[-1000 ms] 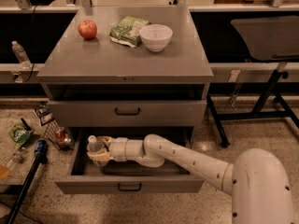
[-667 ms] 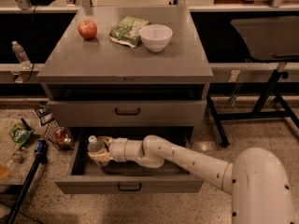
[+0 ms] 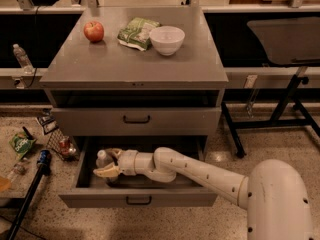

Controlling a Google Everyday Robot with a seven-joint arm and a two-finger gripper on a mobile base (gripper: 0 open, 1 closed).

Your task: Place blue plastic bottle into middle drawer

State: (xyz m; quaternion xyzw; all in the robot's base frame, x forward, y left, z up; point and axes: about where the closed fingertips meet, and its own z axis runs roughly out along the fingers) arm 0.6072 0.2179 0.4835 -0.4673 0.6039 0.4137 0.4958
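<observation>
The blue plastic bottle (image 3: 101, 158) stands upright in the left part of the open middle drawer (image 3: 140, 198), the lowest one of the grey cabinet. Only its white cap and upper body show. My gripper (image 3: 104, 163) reaches into the drawer from the right, its two pale fingers (image 3: 107, 172) open beside the bottle. The white arm runs from the lower right of the view into the drawer.
The drawer above (image 3: 136, 120) is shut. On the cabinet top sit a red apple (image 3: 93, 31), a green bag (image 3: 137, 32) and a white bowl (image 3: 167, 39). A small clear bottle (image 3: 22, 57) stands at the left. Litter (image 3: 22, 144) lies on the floor at the left. A black-legged table (image 3: 285, 104) stands at the right.
</observation>
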